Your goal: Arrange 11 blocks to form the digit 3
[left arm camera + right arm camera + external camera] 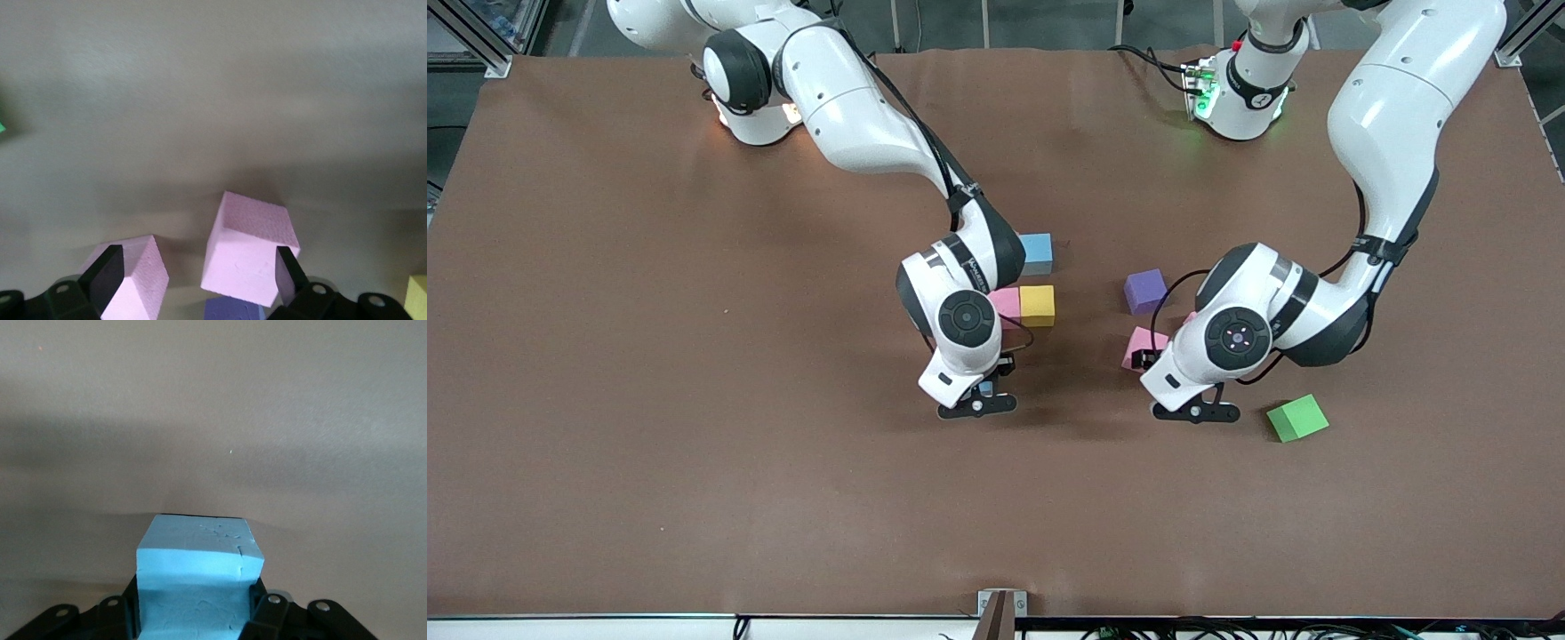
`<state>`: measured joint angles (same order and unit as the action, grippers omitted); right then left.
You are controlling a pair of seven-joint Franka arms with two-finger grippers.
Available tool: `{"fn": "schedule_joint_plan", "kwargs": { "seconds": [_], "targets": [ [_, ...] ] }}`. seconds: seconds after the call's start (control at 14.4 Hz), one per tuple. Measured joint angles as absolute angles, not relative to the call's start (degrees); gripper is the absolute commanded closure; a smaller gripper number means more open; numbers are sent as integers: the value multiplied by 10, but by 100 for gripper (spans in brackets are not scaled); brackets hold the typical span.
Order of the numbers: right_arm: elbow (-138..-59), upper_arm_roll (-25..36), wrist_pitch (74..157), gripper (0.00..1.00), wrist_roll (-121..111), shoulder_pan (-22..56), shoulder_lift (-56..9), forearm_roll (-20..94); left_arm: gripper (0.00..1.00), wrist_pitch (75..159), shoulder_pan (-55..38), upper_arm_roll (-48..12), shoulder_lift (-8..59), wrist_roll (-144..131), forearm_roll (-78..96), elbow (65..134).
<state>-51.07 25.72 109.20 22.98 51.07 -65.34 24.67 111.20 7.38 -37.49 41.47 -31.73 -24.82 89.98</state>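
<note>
I see a matte brown desk (649, 356) carrying small foam cubes: light blue (1037, 252), pink (1007, 304), yellow (1037, 304), purple (1145, 291), another pink (1141, 345) and bright green (1297, 418). Both arms are glossy white with black joints.

My front camera looks down from high across the brown matte table (649, 400) toward both bases; each wrist camera sits close over it (the left shares two pink foam cubes (250, 250)).
</note>
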Motion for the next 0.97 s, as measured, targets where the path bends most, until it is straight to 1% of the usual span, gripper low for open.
{"fn": "schedule_joint_plan", "kwargs": {
  "seconds": [0.49,0.76,0.9,0.97],
  "targets": [
    [-513,257,1092,100,230,511,-653,247,0,1188,80,-383,406,-248,-258,971],
    [-513,257,1092,100,230,511,-653,247,1,1196,75,-385,406,-241,-273,988],
    [-513,258,1092,100,230,511,-653,247,4,1196,74,-385,407,-239,-283,994],
    [-513,258,1092,100,230,510,-653,247,9,1196,74,-385,409,-238,-289,996]
  ]
}}
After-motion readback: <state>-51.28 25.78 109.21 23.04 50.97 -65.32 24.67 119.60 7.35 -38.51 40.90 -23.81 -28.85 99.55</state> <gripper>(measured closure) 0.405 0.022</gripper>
